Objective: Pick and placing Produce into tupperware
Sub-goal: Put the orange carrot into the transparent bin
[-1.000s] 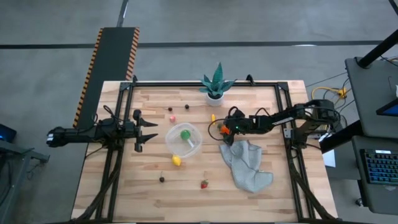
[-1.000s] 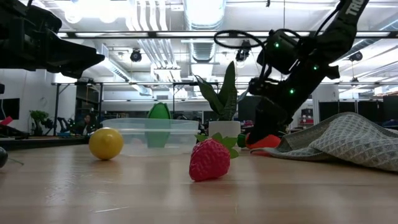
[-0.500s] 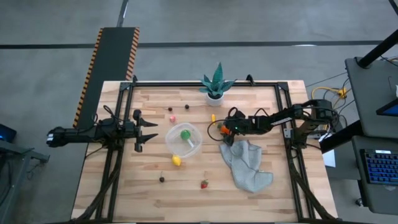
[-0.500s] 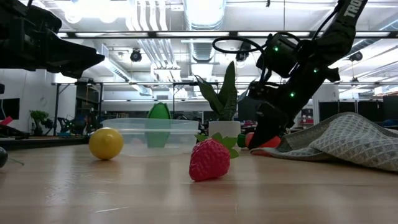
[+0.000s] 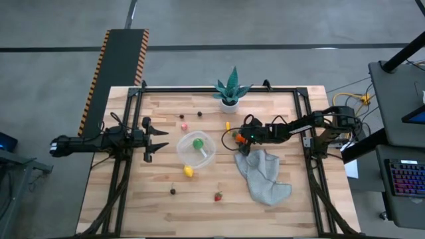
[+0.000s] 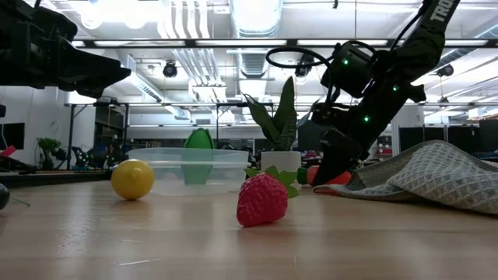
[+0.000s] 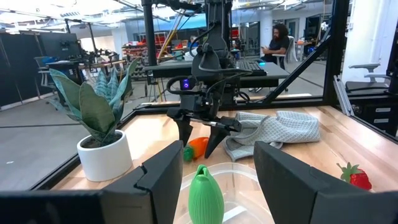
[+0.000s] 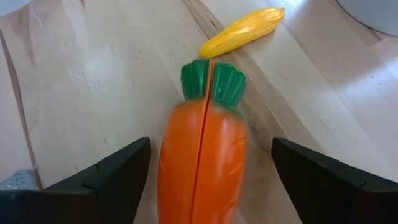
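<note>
Right gripper [image 8: 205, 171] spread wide astride the orange carrot [image 8: 202, 165].
Carrot lies on the table [image 5: 279, 113] (unclamped); left gripper [image 5: 159, 139] half-open, empty, left of the tupperware [image 5: 196, 150].

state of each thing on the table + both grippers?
tupperware: upright, no lid, green piece inside
carrot: lying on table, between open fingers
right gripper: open, straddling carrot
left gripper: parked left of tupperware, holding nothing
cloth: crumpled
plant: upright

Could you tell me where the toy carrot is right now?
In the high view, the carrot lies right of the tupperware, between the right tool's open fingers, beside the grey cloth.
</note>
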`<action>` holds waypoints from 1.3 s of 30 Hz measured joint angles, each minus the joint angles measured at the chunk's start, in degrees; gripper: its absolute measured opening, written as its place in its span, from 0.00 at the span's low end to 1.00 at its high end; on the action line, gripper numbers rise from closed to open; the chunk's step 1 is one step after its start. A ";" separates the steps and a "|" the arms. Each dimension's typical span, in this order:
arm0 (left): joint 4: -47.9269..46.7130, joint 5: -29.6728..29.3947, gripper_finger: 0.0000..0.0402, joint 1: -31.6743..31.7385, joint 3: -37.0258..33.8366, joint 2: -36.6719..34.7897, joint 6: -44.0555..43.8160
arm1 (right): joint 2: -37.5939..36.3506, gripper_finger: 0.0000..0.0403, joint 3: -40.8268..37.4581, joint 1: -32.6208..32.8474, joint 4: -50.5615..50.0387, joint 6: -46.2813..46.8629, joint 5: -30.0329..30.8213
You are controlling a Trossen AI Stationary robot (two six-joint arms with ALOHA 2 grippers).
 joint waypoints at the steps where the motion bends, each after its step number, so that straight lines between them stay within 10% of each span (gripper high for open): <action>1: 0.02 0.00 0.46 0.00 0.00 0.00 -0.02 | -0.01 0.81 0.00 0.00 0.00 0.00 0.00; 26: 0.02 0.00 0.46 -0.01 0.00 0.00 0.00 | -0.02 0.80 0.00 0.00 -0.04 -0.02 0.04; 39: 0.02 0.00 0.45 0.00 0.00 0.00 0.00 | -0.02 0.42 -0.01 0.00 -0.07 -0.02 0.02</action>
